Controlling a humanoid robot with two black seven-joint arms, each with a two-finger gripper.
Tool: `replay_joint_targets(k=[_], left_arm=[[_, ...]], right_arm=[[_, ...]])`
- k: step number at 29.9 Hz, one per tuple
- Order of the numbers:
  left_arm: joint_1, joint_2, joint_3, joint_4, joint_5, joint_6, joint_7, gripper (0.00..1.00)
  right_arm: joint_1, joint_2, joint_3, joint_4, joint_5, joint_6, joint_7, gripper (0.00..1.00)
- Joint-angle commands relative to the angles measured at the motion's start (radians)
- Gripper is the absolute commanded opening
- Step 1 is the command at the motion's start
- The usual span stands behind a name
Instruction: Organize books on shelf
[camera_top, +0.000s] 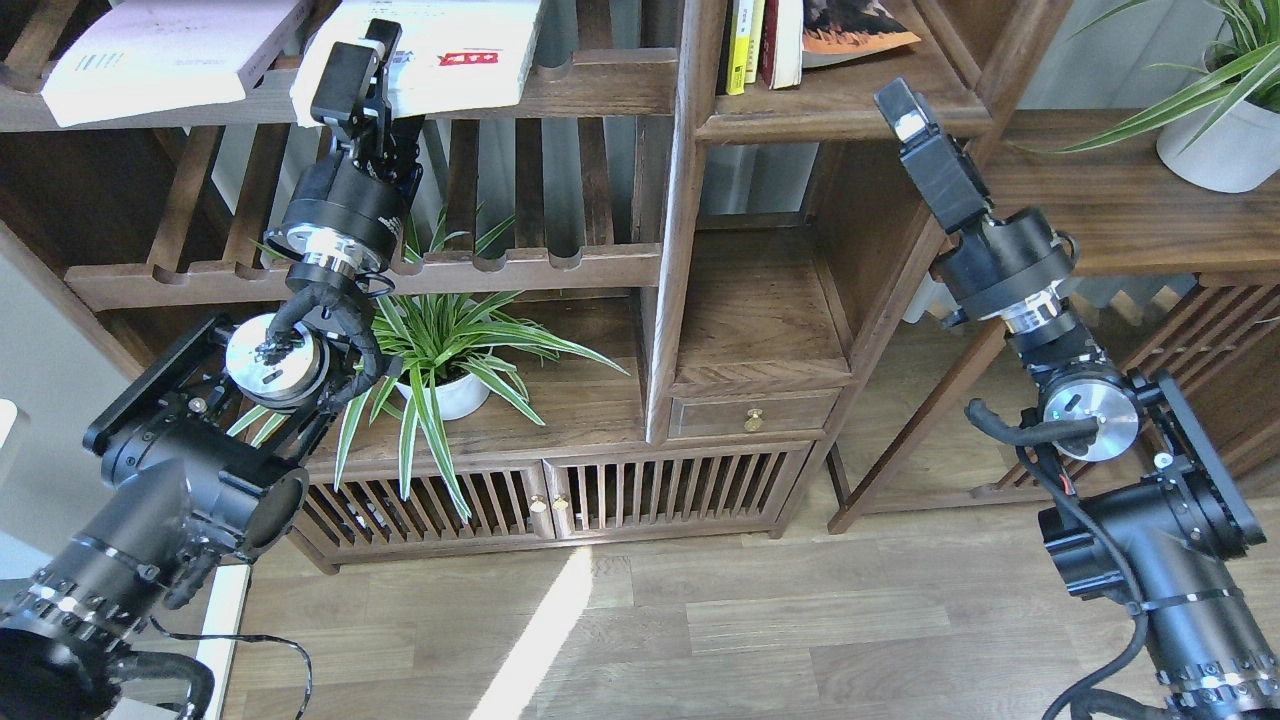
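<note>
A large white book with a small red label (460, 40) lies on the top slatted rack. A pale lilac-white book with a barcode (165, 55) lies to its left on the same rack. A red-and-dark pictorial book (850, 30) lies on the flat-board shelf (840, 115) at upper right, beside thin upright yellow and red books (748, 45). My left gripper (362, 58) is open, its fingers standing at the white book's near left edge. My right gripper (905, 108) hangs empty just in front of the flat shelf's front edge, its fingers seen as one dark column.
A striped potted plant (440, 370) stands on the cabinet top under my left arm. A lower slatted rail (500, 265) crosses behind my left wrist. A bare compartment (760, 320) with a drawer (755, 412) lies below the shelf. A side table (1120, 210) holds a white-potted plant (1220, 140).
</note>
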Motion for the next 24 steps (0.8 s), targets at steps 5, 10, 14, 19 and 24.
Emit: replay_joint_targets(k=[5,10,14,19,24], left_arm=[[-0.009,-0.005,-0.015,0.001,0.001,0.001,0.000,0.84],[-0.009,-0.003,-0.018,-0.002,0.001,0.017,0.000,0.80],[-0.009,-0.005,-0.020,-0.002,0.001,0.030,0.000,0.80],[-0.009,-0.005,-0.017,-0.002,0.002,0.030,0.000,0.77],[-0.010,-0.003,-0.017,-0.004,0.002,0.030,0.000,0.65]], right_arm=[[0.000,0.000,-0.003,0.000,0.000,0.000,0.000,0.97],[0.000,0.000,-0.006,0.000,0.000,0.000,0.000,0.97],[0.000,0.002,-0.008,0.000,0.000,0.000,0.000,0.96],[0.000,0.000,-0.008,0.000,0.000,0.000,0.000,0.96],[0.000,0.002,-0.008,0.000,0.000,0.000,0.000,0.96]])
